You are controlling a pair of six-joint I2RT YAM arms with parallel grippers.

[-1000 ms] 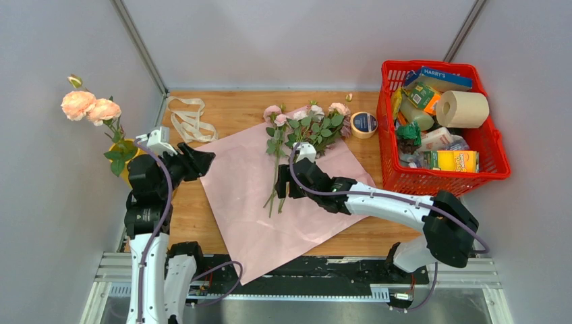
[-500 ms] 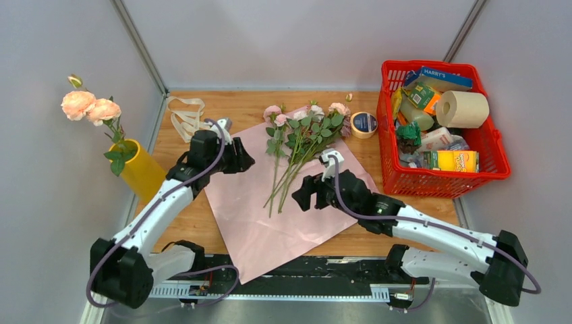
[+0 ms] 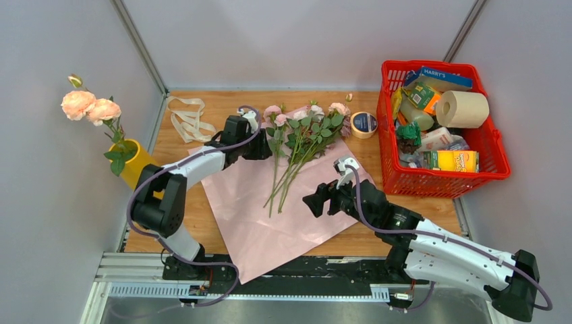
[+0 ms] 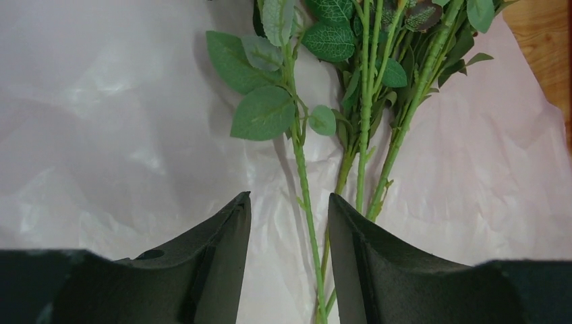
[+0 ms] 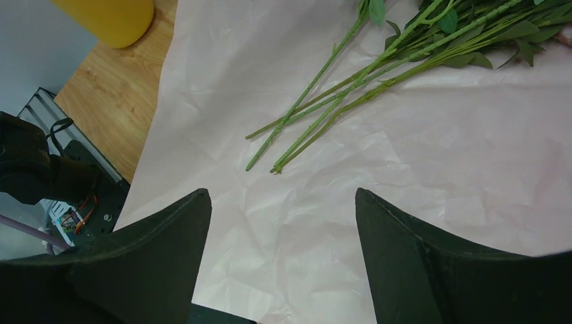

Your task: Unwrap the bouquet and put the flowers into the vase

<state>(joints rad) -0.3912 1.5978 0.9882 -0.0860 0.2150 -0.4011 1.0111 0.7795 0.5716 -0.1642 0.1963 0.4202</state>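
The flowers (image 3: 297,143) lie in a loose fan on the pink paper (image 3: 246,209) at mid-frame, heads toward the back. Two more stand in the vase (image 3: 133,162) at the left edge. The left gripper (image 4: 289,206) is part open and holds nothing, straddling one stem with others just beside it. Closing here may pinch a leaf or a second stem, or drag the paper. The right gripper (image 5: 283,199) hangs wide and empty over bare paper.

Bright, even overhead light, only soft short shadows in top view. Mild sheen on the pink paper (image 4: 94,101) in left wrist view; both wrist views sharp mid-frame, right gripper fingers (image 5: 135,270) dark and slightly soft.
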